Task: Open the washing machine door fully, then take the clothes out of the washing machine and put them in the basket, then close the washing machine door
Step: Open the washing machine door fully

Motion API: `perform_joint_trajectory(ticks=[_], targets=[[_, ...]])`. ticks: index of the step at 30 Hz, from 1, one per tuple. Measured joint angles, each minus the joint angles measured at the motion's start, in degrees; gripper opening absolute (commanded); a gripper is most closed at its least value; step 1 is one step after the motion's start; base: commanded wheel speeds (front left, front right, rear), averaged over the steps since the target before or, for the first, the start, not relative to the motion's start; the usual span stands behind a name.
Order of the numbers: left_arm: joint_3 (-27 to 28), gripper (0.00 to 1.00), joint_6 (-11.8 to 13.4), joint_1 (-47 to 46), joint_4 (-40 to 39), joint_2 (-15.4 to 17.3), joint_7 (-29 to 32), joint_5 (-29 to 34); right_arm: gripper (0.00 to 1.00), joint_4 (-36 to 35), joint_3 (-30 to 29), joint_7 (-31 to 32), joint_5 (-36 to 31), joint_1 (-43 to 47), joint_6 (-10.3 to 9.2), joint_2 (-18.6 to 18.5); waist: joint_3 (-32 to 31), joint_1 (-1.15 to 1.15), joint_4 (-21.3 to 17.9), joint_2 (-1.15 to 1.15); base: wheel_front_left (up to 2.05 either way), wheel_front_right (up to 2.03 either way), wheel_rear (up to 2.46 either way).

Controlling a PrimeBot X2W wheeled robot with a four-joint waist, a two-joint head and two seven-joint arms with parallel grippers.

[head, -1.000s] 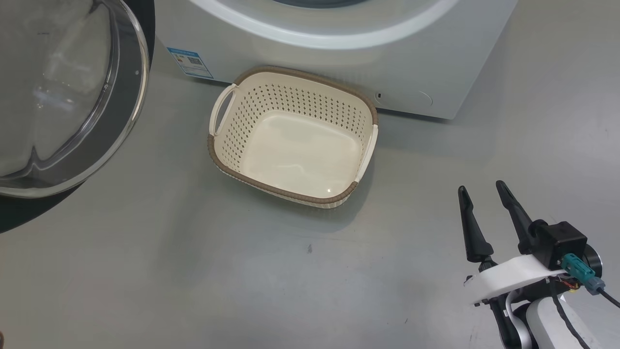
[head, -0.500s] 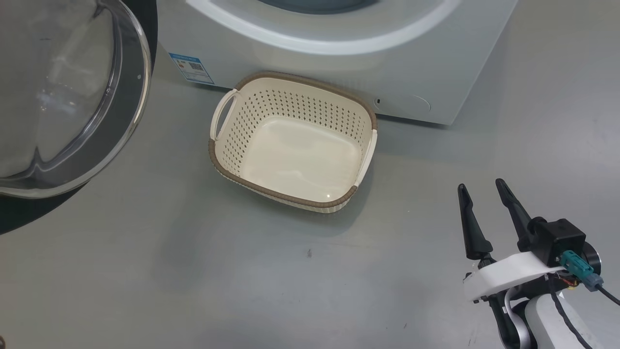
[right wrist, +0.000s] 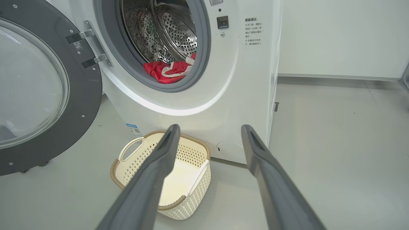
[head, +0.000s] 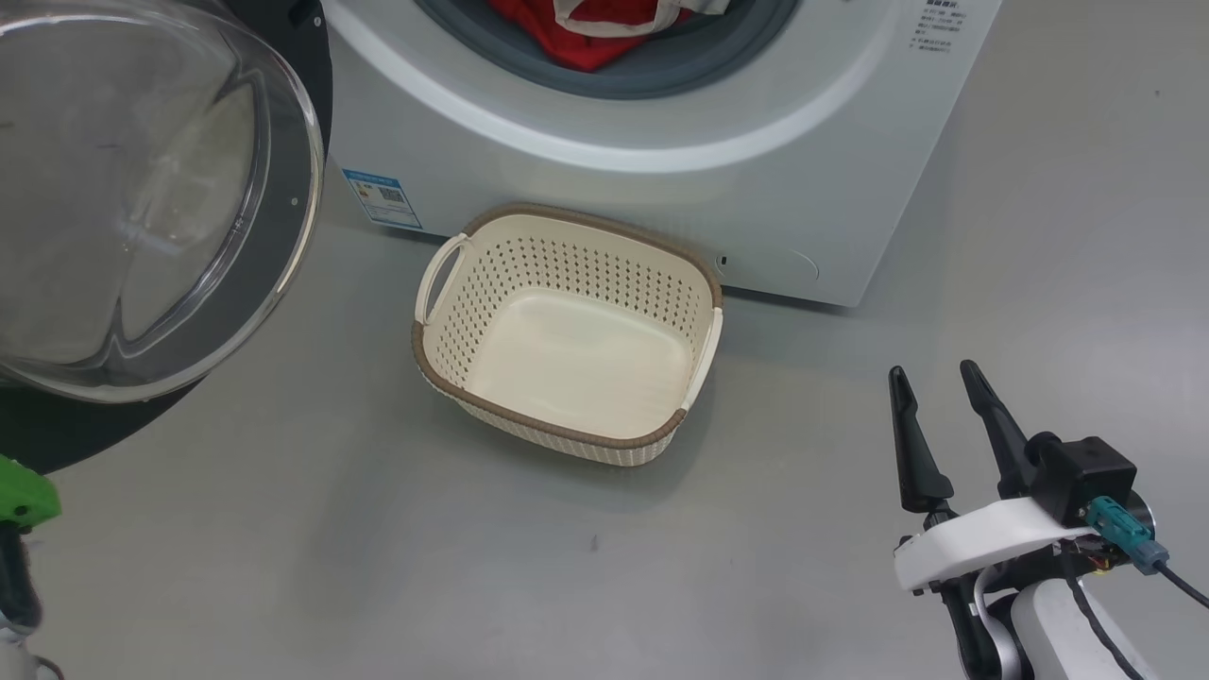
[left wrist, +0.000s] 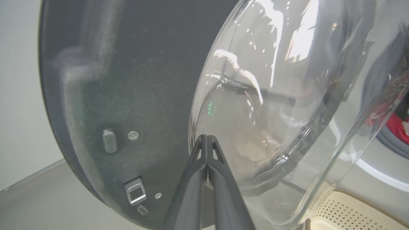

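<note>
— Where do your grippers stand?
— My left gripper (left wrist: pixel 207 138) is pressed together beside the washing machine door (head: pixel 151 189), which stands open at ten o'clock. My right gripper (head: pixel 932 370) is spread at four o'clock.
— And the clothes (head: pixel 586 42)?
— In the washing machine (head: pixel 661 189) at twelve o'clock, above the basket (head: pixel 567 274).

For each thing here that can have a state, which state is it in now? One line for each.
washing machine door: open, swung wide to the side.
washing machine: drum mouth uncovered.
clothes: lying inside the drum, at its front edge.
basket: empty, upright on the floor before the machine.
left claw: shut, empty, tips near the door.
right claw: open, empty, above the floor.
</note>
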Motion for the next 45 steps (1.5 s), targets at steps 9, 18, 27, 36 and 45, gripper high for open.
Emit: perform_joint_trajectory(ticks=[9,18,27,36,45], targets=[[-3.8,0.0,-2.5,3.2,-2.1,-1.5,-0.4,2.0,1.0,1.8,-0.2,-0.8,1.2,1.2,0.49,1.3,-4.7,0.0,-0.8,0.0,0.0,0.0,0.0],[-7.7,0.0,-4.0,7.0,-5.8,-4.1,-0.5,3.6,1.0,2.2,-1.0,-1.4,1.3,1.9,0.52,1.8,-8.7,0.0,-3.1,0.0,0.0,0.0,0.0],[-11.2,0.0,-5.1,11.1,-9.9,-7.5,-0.6,4.4,1.0,2.2,-1.8,-1.5,1.7,3.5,0.91,2.1,-11.8,0.0,-6.6,0.0,0.0,0.0,0.0],[-14.2,0.0,-5.2,15.2,-13.2,-10.3,-0.6,5.9,1.0,1.7,-2.0,-1.5,1.7,4.9,0.92,2.1,-13.8,0.0,-9.9,0.0,0.0,0.0,0.0],[-15.6,0.0,-5.2,16.9,-16.5,-11.1,-1.1,6.8,1.0,0.9,-2.3,-1.9,1.7,6.2,0.92,2.0,-14.4,0.0,-12.0,0.0,0.0,0.0,0.0]])
